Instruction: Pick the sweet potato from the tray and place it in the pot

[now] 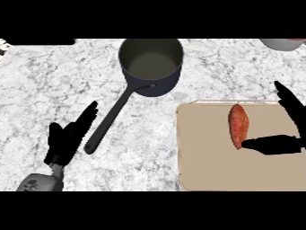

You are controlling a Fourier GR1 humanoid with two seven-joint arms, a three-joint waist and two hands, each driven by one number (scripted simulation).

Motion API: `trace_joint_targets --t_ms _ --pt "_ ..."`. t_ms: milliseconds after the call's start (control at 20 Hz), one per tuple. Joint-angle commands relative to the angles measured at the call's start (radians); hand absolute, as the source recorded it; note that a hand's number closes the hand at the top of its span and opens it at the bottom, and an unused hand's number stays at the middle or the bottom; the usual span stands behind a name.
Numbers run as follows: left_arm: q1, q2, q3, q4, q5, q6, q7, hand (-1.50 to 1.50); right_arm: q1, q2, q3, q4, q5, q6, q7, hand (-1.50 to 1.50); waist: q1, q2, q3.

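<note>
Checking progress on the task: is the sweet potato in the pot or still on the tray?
On the tray: the sweet potato lies there; the pot shows only a bare inside.

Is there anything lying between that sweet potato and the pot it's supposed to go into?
Nothing visible. Between the sweet potato on the tray and the pot lies only bare counter.

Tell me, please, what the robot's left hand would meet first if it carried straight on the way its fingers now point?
Probably the pot's left side. The left hand, open, points up and to the right, and the left side of the pot lies further along that line. Its height above the counter is unclear, so it might pass over.
</note>
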Motion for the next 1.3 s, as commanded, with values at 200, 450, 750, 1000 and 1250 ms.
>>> trace_joint_targets --t_ms 200,450,750,1000,1250 --pt "0.031 -0.032 -0.01 -0.014 -0.034 0.001 0.038 0.0 0.101 0.103 -0.058 0.023 -0.076 0.042 -0.216 -1.5 -0.002 0.002 -0.002" --pt "0.006 -0.032 0.019 0.038 -0.037 -0.022 -0.005 0.0 0.046 0.174 -0.106 0.133 -0.154 0.06 -0.302 -1.5 0.003 0.004 -0.002" --pt "-0.013 -0.025 0.067 0.043 -0.018 -0.054 0.024 0.0 0.07 0.244 -0.131 0.152 -0.202 0.071 -0.315 -1.5 0.0 0.003 -0.003" --pt "0.064 -0.056 0.027 -0.01 -0.057 -0.045 0.006 0.0 -0.009 0.275 -0.168 0.372 -0.214 0.105 -0.45 -1.5 0.009 0.003 -0.002" --pt "-0.048 -0.068 0.053 0.032 -0.066 -0.036 0.056 0.0 0.003 0.26 -0.072 0.442 -0.03 0.097 -0.606 1.5 0.005 0.006 -0.002"
